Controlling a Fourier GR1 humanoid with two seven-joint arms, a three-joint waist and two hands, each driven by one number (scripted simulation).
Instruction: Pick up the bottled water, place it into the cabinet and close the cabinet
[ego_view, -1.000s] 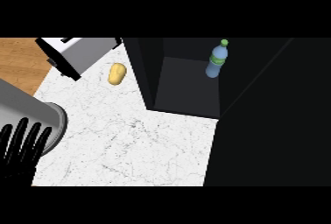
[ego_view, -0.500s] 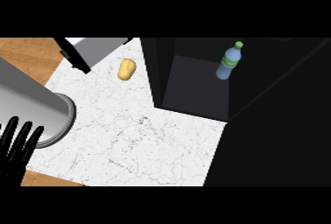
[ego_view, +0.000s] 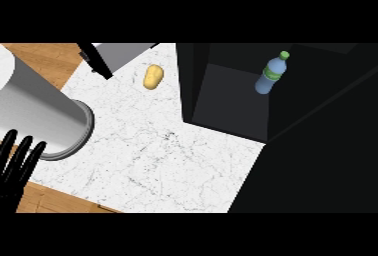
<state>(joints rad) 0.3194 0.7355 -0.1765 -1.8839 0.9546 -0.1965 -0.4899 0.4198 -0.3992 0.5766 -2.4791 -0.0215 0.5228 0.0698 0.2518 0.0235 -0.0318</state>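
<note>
Inside the dark open cabinet (ego_view: 229, 105) at the upper right of the head view stands the clear blue plastic water bottle (ego_view: 270, 75) with a green cap and green label band. It sits toward the back of the compartment, leaning a little to the right as seen from above, apart from the cabinet's walls, and no hand is touching it. The cabinet's interior floor shows as a dark grey panel, and its black side walls frame the bottle on the left and right. A large black surface fills the lower right of the view; whether that is the cabinet door cannot be told.

To the left of the cabinet spreads the white marble-patterned counter top (ego_view: 155, 150). On it, near the cabinet's left wall but well apart from the bottle, lies a small yellow-brown oval potato (ego_view: 153, 77). Just beyond the potato, at the top edge, a light grey box-shaped object with a black strip (ego_view: 111, 55) crosses the counter's corner. Wooden brown flooring (ego_view: 44, 57) shows at the upper left and again at the lower left edge.

A wide grey cylinder stands at the left side. The black left hand (ego_view: 18, 165) shows at the left edge, fingers straight and spread, holding nothing. The right hand does not show.
</note>
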